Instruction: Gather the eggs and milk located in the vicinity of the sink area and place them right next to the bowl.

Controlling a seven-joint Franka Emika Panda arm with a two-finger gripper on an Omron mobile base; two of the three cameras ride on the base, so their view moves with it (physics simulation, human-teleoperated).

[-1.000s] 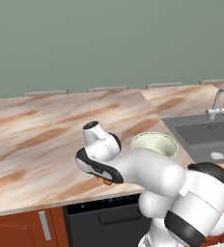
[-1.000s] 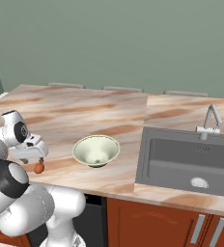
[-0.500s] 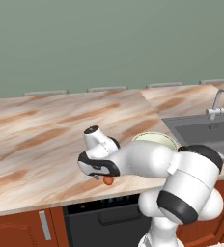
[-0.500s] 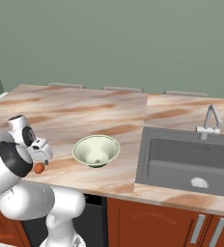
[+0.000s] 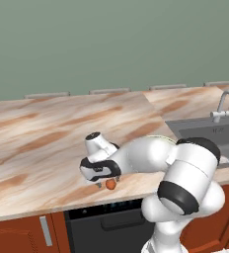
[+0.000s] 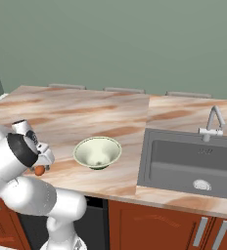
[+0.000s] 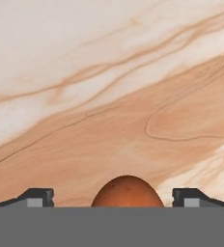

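An orange-brown egg [image 5: 110, 184] lies on the marble counter near its front edge, left of the bowl [image 6: 97, 152]. My gripper [image 5: 107, 183] points down over it. The hand view shows the egg [image 7: 127, 191] between the two fingertips [image 7: 36, 197], which stand wide apart with a gap on each side. In the right base view the egg [image 6: 39, 170] sits just under the gripper [image 6: 42, 167]. The bowl is cream-green and empty. The sink [image 6: 189, 163] is to the right. The milk is out of view.
The faucet [image 6: 212, 122] stands behind the basin, and a round silver drain [image 6: 201, 184] sits in its floor. My own arm [image 5: 151, 153] crosses in front of the bowl in the left base view. The counter's front edge [image 5: 62, 205] runs just below the egg.
The hand has shifted only a little over the counter and the egg still shows under it in the left base view. The elbow has shifted slightly up and to the left in that view.
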